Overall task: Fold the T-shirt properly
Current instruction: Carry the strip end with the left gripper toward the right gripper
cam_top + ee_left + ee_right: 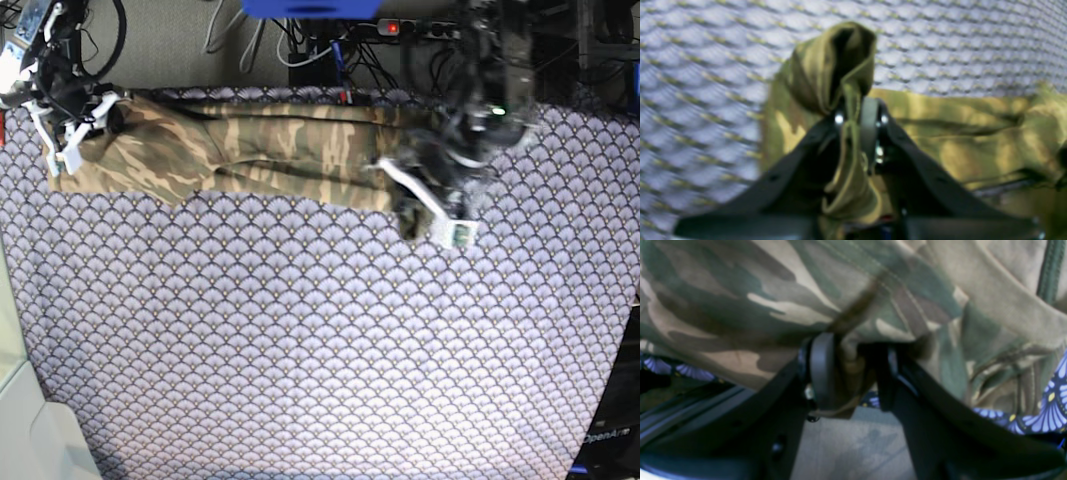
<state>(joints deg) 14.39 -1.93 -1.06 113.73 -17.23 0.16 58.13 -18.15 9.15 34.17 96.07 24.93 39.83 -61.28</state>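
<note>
The camouflage T-shirt [250, 150] lies stretched in a long band along the far edge of the table, from the far left to right of centre. My left gripper [858, 115] is shut on a bunched fold of the T-shirt [826, 73] at its right end, and the cloth stands up past the fingertips. In the right wrist view my right gripper [851, 356] holds a pinch of the T-shirt [806, 283] at its left end, by the table's edge. The cloth hangs between the dark fingers [821, 366].
A purple scallop-patterned table cloth [320, 340] covers the whole table. Cables and a power strip [400, 28] lie on the floor beyond the far edge. The floor [846, 446] shows below the right gripper, off the table's far edge.
</note>
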